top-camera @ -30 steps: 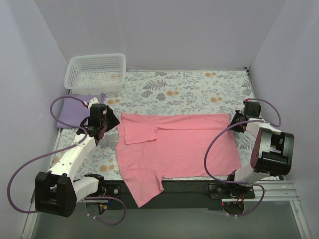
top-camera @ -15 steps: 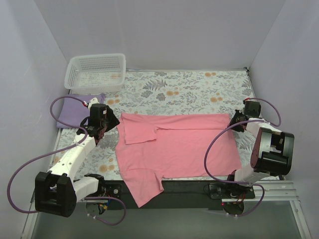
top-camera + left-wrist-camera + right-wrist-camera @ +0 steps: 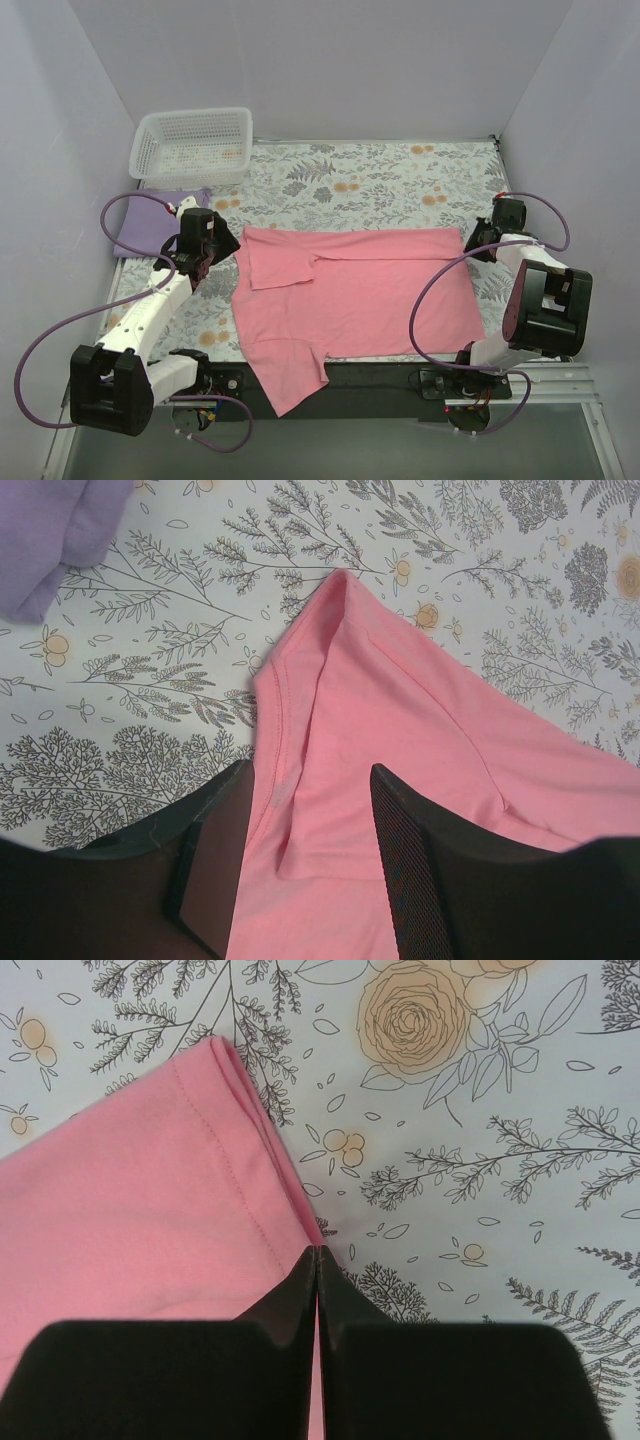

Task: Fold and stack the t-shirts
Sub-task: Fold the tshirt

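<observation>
At the salmon-pink t-shirt's (image 3: 350, 295) far corners, the spread left gripper (image 3: 312, 776) and pressed-together right gripper (image 3: 317, 1255) probably must pinch cloth before folding.

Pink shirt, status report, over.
Left gripper open, straddling an edge of the pink shirt. Right gripper shut at its far right corner. Lavender shirt apart, far left. Nothing on the pink shirt.

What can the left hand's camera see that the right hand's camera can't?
Only the left wrist view shows a corner of the purple shirt, and the left gripper open with pink cloth between its fingers. Only the right wrist view shows a big orange rose printed on the tablecloth, and the right gripper shut, its tips at a stitched hem. Both show the pink shirt lying on that flowery tablecloth.
</observation>
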Robot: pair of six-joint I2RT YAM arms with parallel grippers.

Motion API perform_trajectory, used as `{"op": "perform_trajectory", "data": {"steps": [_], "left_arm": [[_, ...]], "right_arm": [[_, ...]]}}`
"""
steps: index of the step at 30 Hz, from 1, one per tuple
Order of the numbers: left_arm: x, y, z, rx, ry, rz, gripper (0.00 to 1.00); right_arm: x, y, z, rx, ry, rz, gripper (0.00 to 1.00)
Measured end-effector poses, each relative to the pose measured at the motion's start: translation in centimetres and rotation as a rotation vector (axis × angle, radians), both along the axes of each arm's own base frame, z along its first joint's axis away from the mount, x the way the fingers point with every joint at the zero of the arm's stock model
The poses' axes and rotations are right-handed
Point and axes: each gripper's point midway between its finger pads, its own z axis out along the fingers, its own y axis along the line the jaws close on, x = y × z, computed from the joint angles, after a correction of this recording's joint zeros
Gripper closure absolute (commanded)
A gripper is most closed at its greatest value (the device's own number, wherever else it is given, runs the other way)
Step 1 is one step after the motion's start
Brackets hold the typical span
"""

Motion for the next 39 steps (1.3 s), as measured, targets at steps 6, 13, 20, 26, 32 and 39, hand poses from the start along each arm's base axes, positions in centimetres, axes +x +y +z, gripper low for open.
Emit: {"op": "perform_trajectory", "data": {"steps": [6, 13, 20, 26, 32, 39], "left_arm": [[0.0, 0.0, 0.0, 0.003, 0.0, -0.002, 0.51], [0.0, 0.0, 0.0, 0.004, 0.001, -0.005, 0.51], [1.4, -0.9, -1.7, -0.002, 0.082, -0.028, 0.54], [5.4, -3.0, -3.3, -0.004, 0.16, -0.067, 0.64], [7.4, -4.6, -5.4, 0.018, 0.218, -0.092, 0.74], [7.6, -4.1, -9.8, 0.076, 0.337, -0.049, 0.75]], "right_arm": [[-0.5, -0.2, -0.3, -0.009, 0.023, -0.006, 0.91], [-1.2, -0.6, -0.6, -0.031, 0.057, -0.027, 0.69], [0.7, 1.1, 2.4, 0.034, -0.051, 0.036, 0.63], [3.0, 4.5, 3.0, 0.154, -0.127, 0.141, 0.63], [3.3, 6.1, 0.4, 0.239, -0.082, 0.177, 0.63], [4.4, 6.4, -1.1, 0.27, -0.07, 0.173, 0.64]]}}
